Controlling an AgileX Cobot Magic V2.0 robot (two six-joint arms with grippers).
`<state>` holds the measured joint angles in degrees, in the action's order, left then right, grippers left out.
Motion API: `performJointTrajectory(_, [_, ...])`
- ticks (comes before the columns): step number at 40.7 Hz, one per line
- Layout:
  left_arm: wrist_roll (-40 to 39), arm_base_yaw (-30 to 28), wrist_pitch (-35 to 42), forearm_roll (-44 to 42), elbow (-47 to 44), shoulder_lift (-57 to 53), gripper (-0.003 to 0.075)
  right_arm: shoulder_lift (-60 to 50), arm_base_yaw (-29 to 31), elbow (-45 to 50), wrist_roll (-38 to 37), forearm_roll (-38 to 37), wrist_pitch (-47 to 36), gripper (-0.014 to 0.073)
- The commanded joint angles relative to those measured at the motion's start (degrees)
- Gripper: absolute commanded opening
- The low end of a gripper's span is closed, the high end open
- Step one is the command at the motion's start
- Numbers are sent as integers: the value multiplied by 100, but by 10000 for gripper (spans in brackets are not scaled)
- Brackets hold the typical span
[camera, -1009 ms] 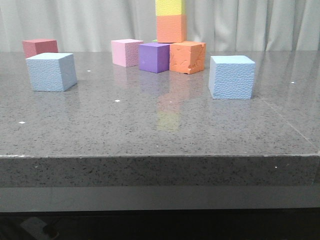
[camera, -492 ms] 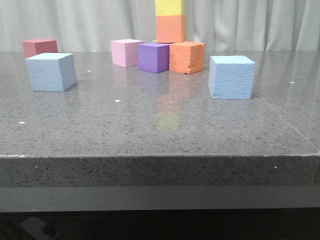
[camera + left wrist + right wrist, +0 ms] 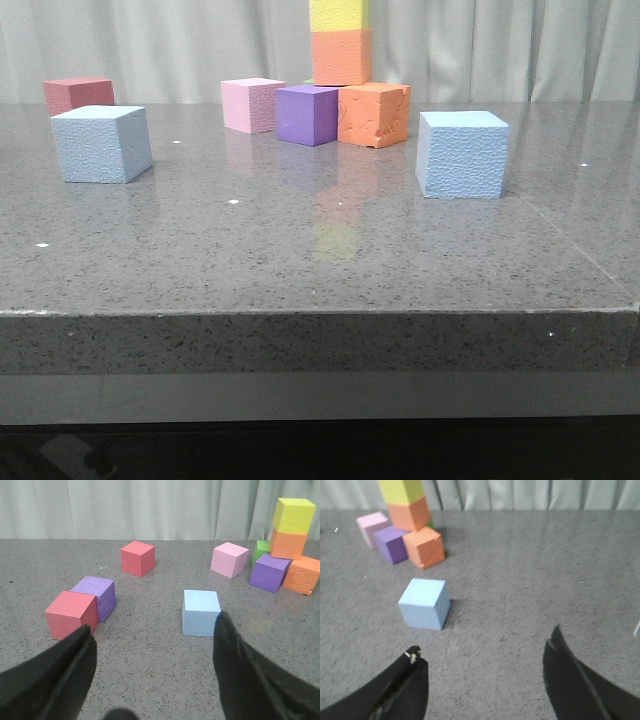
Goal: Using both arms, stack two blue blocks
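Both grippers released: left gripper [image 3: 150, 680], right gripper [image 3: 485, 690]. Blue blocks [image 3: 101, 144] [image 3: 462, 153] well apart on bench [image 3: 320, 250]. Risk: off-centre pinch tilting foam, stack toppling.

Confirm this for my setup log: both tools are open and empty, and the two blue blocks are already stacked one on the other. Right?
Not quite. The two blue blocks sit apart on the table, one at the left and one at the right, as the front view shows. The left tool and right tool are indeed open and empty.
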<state>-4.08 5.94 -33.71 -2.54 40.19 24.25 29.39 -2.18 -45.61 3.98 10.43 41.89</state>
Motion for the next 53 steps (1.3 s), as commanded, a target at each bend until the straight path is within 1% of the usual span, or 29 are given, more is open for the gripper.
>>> performJointTrajectory(1, [-16, 53, 502, -18, 160, 94, 491, 487, 37, -472, 702, 604, -3, 505])
performJointTrajectory(7, [-16, 53, 502, -18, 160, 94, 491, 1301, 25, -893, 2002, 1694, 517, 503])
performJointTrajectory(9, [-16, 53, 502, -18, 160, 94, 491, 1571, 25, -1035, 2280, 1996, 705, 503])
performJointTrajectory(11, [-16, 53, 502, -18, 160, 94, 491, 1837, 25, -1183, 2398, 2148, 887, 503])
performJointTrajectory(16, [-16, 53, 502, -18, 160, 94, 491, 2491, -161, -1573, 2411, 2123, 1204, 503])
performJointTrajectory(18, [-16, 53, 502, -18, 160, 94, 491, 2719, -357, -1728, 2411, 2054, 1186, 503])
performJointTrajectory(22, [-16, 53, 502, -18, 160, 94, 491, 3120, -886, -1956, 2274, 1799, 899, 503])
performJointTrajectory(25, [-16, 53, 502, -18, 160, 94, 491, 3449, -1273, -2162, 1905, 1443, 622, 503])
performJointTrajectory(28, [-16, 53, 502, -18, 160, 94, 491, 3784, -1646, -2419, 1348, 891, 504, 503])
performJointTrajectory(31, [-16, 53, 502, -18, 160, 94, 491, 4221, -1960, -2726, 611, 152, 498, 503])
performJointTrajectory(33, [-16, 53, 502, -18, 160, 94, 491, 4441, -2073, -2906, 187, -249, 515, 503])
performJointTrajectory(35, [-16, 53, 502, -18, 160, 94, 491, 4734, -2185, -3162, -398, -754, 577, 503])
performJointTrajectory(38, [-16, 53, 502, -18, 160, 94, 491, 5086, -2250, -3517, -1128, -1235, 729, 503])
performJointTrajectory(41, [-16, 53, 502, -18, 160, 94, 491, 5455, -2257, -3930, -1685, -1501, 941, 503])
performJointTrajectory(45, [-16, 53, 502, -18, 160, 94, 491, 5910, -2246, -4441, -2073, -1676, 1232, 503])
performJointTrajectory(49, [-16, 53, 502, -18, 160, 94, 491, 6345, -2233, -4906, -2273, -1717, 1470, 503])
performJointTrajectory(53, [-16, 53, 502, -18, 160, 94, 491, 6693, -2229, -5268, -2279, -1716, 1696, 512])
